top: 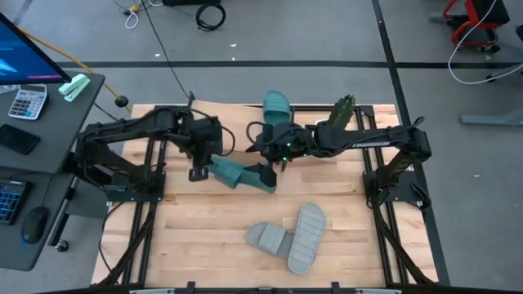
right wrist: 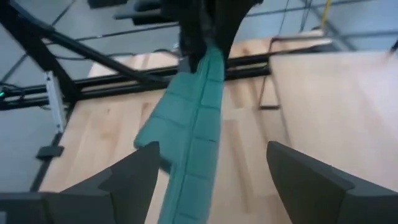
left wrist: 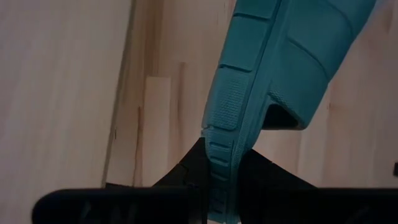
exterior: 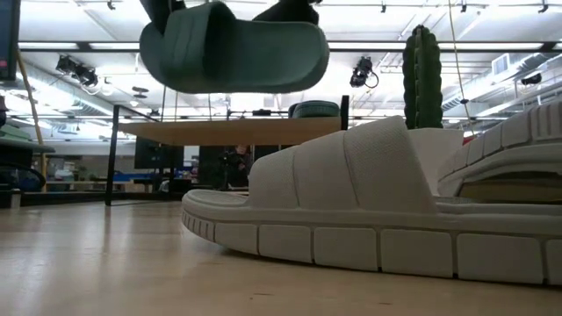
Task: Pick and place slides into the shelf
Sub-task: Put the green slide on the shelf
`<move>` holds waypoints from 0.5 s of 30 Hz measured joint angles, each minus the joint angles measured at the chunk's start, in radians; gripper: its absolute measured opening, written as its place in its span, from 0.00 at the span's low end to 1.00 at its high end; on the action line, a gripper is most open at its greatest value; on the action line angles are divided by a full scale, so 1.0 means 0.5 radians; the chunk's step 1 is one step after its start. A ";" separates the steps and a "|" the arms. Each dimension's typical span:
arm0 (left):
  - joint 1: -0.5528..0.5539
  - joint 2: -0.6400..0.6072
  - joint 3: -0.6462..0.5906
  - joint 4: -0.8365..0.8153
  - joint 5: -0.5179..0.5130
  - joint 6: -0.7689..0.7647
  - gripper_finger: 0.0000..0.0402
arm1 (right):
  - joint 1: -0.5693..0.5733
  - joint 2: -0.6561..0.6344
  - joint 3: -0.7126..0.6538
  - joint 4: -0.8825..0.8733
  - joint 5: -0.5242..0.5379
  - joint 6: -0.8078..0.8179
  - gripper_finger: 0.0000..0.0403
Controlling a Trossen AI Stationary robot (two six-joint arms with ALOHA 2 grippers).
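Observation:
My left gripper [top: 198, 173] is shut on a teal slide [top: 237, 175], which hangs clear above the table [exterior: 233, 48]. My right gripper [top: 265, 178] stands open at the slide's free end, one finger on each side [right wrist: 211, 174]; I see no touch. A second teal slide [top: 276, 104] rests on the shelf's plank top [exterior: 228, 132] at the table's far side [exterior: 314, 109]. Two light grey slides [top: 270, 238] [top: 306, 237] lie on the table near its front edge, one of them sole up. My left gripper pinches one end of the teal slide's sole [left wrist: 219, 163] between its two fingers, one finger on each face of the sole. The fingers come from above, slanting down. The slide is lifted clear and reaches out toward the table's right, turned on its edge.
A green cactus figure [top: 343, 110] stands at the shelf's right end [exterior: 423, 79]. The grey slide [exterior: 351, 202] fills the low view's foreground. A desk with a calculator [top: 27, 102] and a keyboard stands left of the table.

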 joint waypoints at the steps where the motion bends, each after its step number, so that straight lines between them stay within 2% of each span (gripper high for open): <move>1: -0.020 0.016 0.001 -0.010 -0.018 0.003 0.12 | 0.002 0.015 0.000 0.005 -0.033 0.024 0.75; 6: -0.059 0.035 -0.001 -0.055 -0.140 -0.003 0.12 | 0.006 0.070 -0.001 0.009 -0.169 0.149 0.76; 10: -0.061 0.040 -0.001 -0.103 -0.243 -0.033 0.12 | 0.010 0.094 -0.001 0.006 -0.183 0.190 0.76; 15: -0.059 0.024 0.048 -0.167 -0.249 -0.032 0.12 | 0.020 0.140 0.000 -0.065 -0.168 0.185 0.75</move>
